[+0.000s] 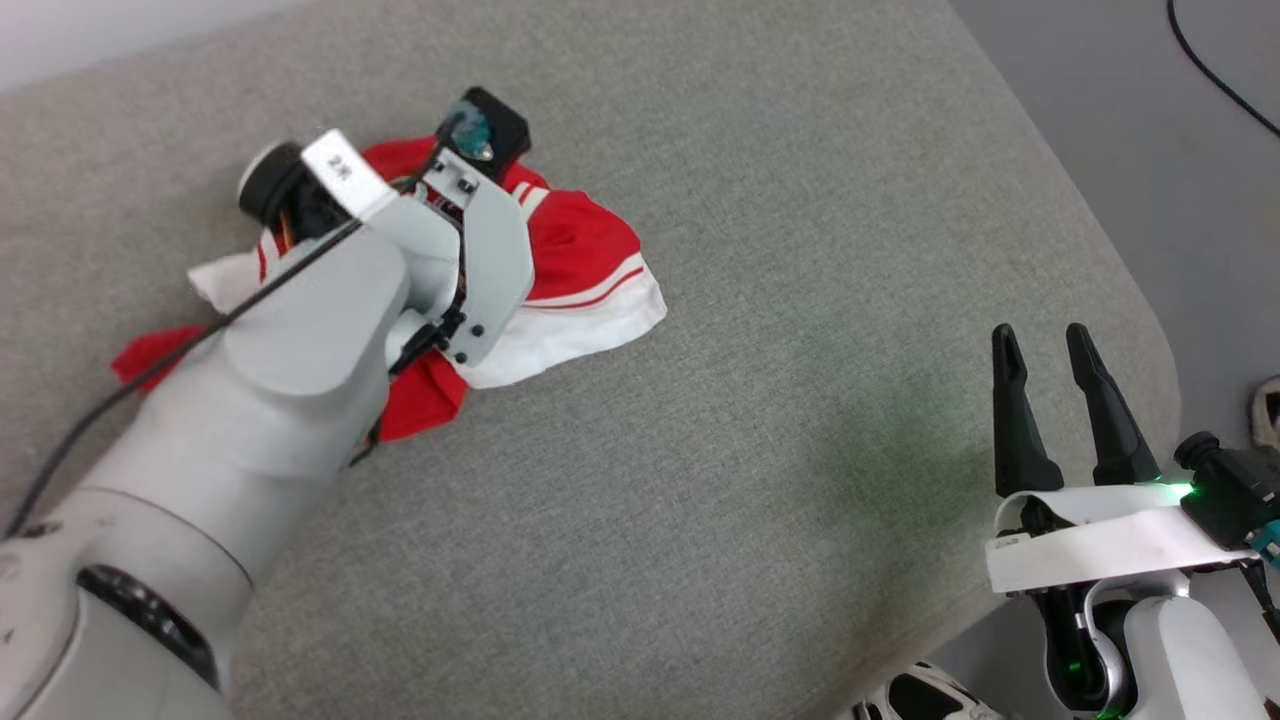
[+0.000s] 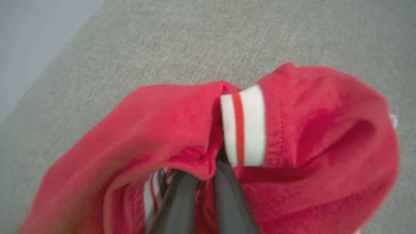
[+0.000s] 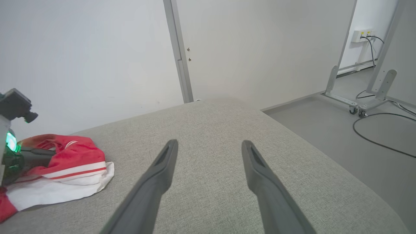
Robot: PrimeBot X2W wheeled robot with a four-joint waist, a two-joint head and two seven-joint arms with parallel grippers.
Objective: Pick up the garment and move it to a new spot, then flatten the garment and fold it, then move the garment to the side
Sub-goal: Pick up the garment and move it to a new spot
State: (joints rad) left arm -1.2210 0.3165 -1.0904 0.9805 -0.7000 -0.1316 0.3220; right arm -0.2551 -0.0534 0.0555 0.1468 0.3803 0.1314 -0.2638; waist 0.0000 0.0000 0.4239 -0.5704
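The garment [image 1: 585, 250] is a bright-red top with white ends and striped trim, bunched up at the back left of a grey cloth-covered surface [image 1: 760, 480]. My left arm reaches over it, and its wrist covers the middle of the heap. In the left wrist view my left gripper [image 2: 208, 174] is shut, its dark fingers [image 2: 229, 195] buried in a fold of the garment [image 2: 308, 130] beside a white-and-red striped band [image 2: 243, 125]. My right gripper [image 1: 1040, 335] stands open at the surface's right edge, holding nothing. It is far from the garment [image 3: 74, 156], with its fingers [image 3: 162, 172] spread wide.
The grey surface ends in a rounded corner at the right, with grey floor [image 1: 1150, 120] beyond and a black cable [image 1: 1215, 75] on it. A white wall [image 3: 97, 58] stands behind the surface. A wheeled metal frame [image 3: 354, 107] and cables sit on the floor at the far right.
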